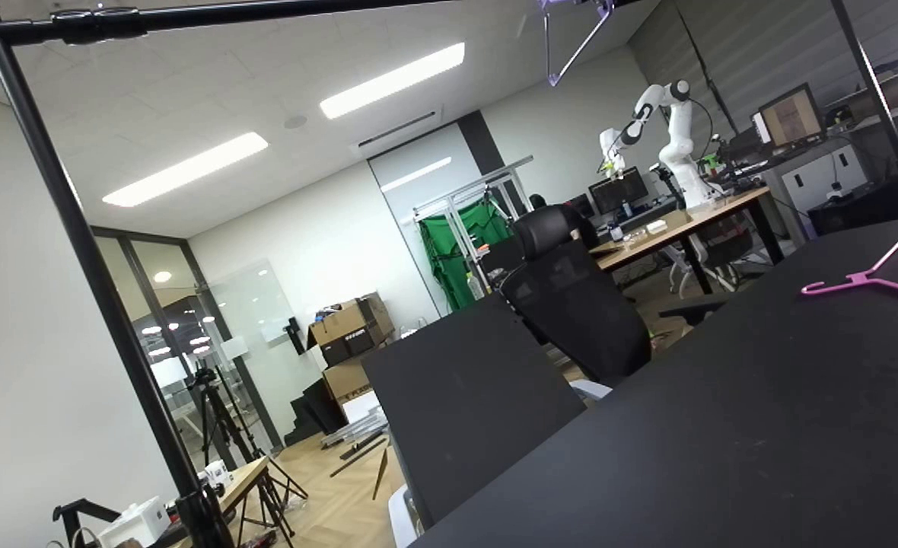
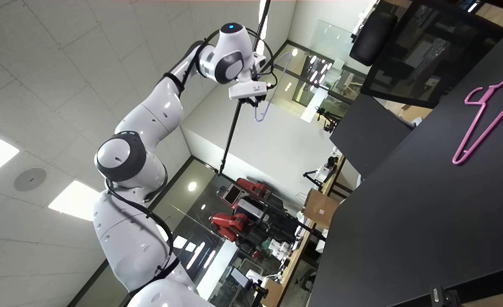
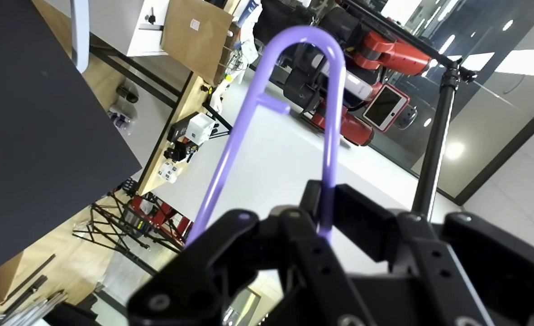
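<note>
A purple hanger (image 3: 331, 136) runs up between my fingertips in the wrist view, its rounded end and a small inner peg above them. My gripper (image 3: 323, 199) is shut on one thin bar of it, with a pad pressed on either side. In an exterior view the gripper (image 2: 253, 102) hangs high in the air, pointing nearly sideways, and the purple hanger (image 2: 260, 120) dangles at it. Another exterior view has only an end of the purple hanger (image 1: 548, 42) at its top edge. A pink hanger (image 2: 486, 97) lies flat on the black table (image 2: 405, 221), apart from the gripper.
Black poles frame the space, with one pole (image 3: 434, 149) beside the gripper in the wrist view and a corner post (image 1: 91, 251) in an exterior view. A black office chair (image 1: 578, 304) stands by the table. Farther off, another white arm (image 1: 677, 141) is mounted on a wooden desk.
</note>
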You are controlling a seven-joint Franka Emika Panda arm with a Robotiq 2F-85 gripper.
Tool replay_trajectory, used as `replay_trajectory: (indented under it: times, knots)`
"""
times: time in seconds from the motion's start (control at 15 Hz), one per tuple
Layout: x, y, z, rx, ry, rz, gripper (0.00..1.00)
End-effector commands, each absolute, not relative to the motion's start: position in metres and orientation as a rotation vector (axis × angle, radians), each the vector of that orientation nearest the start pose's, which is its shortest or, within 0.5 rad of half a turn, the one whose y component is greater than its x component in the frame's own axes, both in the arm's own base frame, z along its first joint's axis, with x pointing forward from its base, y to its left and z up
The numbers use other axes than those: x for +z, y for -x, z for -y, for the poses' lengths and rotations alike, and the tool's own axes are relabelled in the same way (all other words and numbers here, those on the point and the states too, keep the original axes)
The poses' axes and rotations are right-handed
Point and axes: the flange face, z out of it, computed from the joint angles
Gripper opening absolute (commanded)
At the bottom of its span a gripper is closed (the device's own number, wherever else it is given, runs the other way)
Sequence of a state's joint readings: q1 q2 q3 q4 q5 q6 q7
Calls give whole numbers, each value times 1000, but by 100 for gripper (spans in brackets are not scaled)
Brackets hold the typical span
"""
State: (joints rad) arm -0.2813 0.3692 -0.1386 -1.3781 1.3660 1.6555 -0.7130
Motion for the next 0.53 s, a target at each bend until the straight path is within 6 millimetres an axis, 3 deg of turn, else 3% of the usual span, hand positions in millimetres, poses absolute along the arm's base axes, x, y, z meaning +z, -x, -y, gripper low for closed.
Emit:
replay_trajectory:
  times: [0.0, 0.47]
  knots:
    - [580, -662, 167, -694, 1888, 92, 4]
    - [578, -660, 165, -672, 1883, 199, 4]
